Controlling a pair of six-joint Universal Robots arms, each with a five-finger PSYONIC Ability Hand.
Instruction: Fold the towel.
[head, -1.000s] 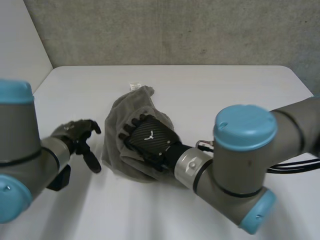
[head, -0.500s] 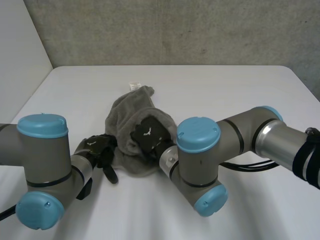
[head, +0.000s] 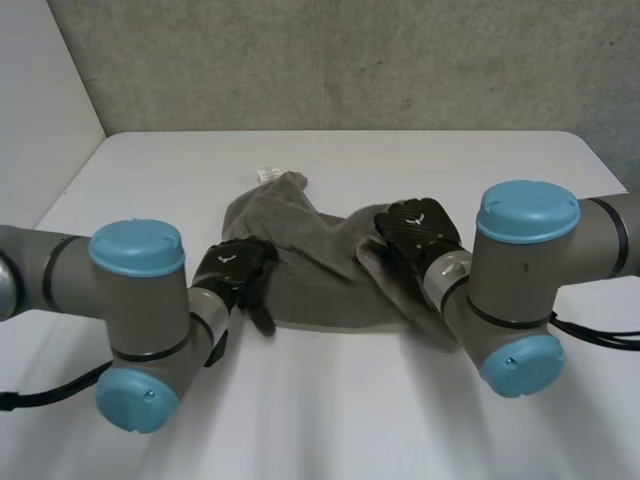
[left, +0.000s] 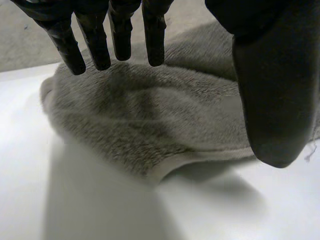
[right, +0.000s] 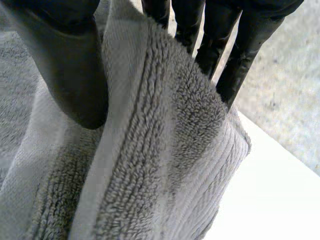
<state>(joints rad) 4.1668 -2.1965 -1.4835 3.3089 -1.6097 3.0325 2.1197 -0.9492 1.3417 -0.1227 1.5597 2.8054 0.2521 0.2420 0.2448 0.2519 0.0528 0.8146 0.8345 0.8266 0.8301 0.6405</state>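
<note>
**Towel stretched between two hands**

The white table (head: 330, 400) carries the grey towel (head: 320, 272), which lies rumpled at its middle, drawn out sideways with one end rising toward the wall. At the towel's right end the right hand (head: 415, 232) has the cloth lifted, a thick fold pinched between its thumb (right: 75, 75) and fingers (right: 235, 55). At the towel's left end the left hand (head: 235, 270) hovers with straight fingers (left: 117, 35) held wide from the thumb, gripping nothing. A small white tag (head: 266, 171) sticks out at the towel's far end.
</note>
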